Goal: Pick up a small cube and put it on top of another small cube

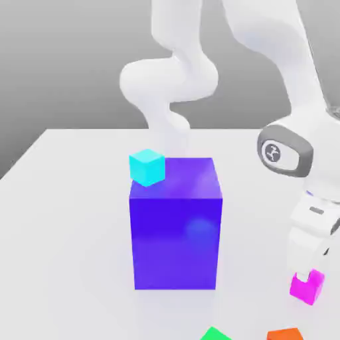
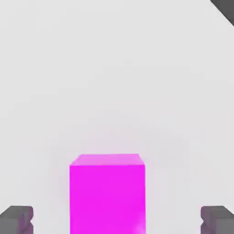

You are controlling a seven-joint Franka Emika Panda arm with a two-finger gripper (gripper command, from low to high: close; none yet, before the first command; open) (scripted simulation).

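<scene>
A pale grey table stretches under a grey backdrop, with the white arm rising behind it. The small cube, bright magenta, sits on the table near the exterior view's right edge, well apart from the big blue-purple block. Being a cube it has no long axis; in the exterior view it stands slightly turned, showing two side faces, while in the hand view one flat face looks squarely at the camera with one side face just visible. The gripper is lowered over it, its white body covering part of the cube's top. In the hand view the two dark fingertips stand wide apart, one on each side of the cube, with clear gaps between pads and cube, so the hand is released and grasps nothing. A small cyan cube rests on the block's top corner, toward the exterior view's left. A green piece and an orange cube are cut off by the exterior view's lower edge
</scene>
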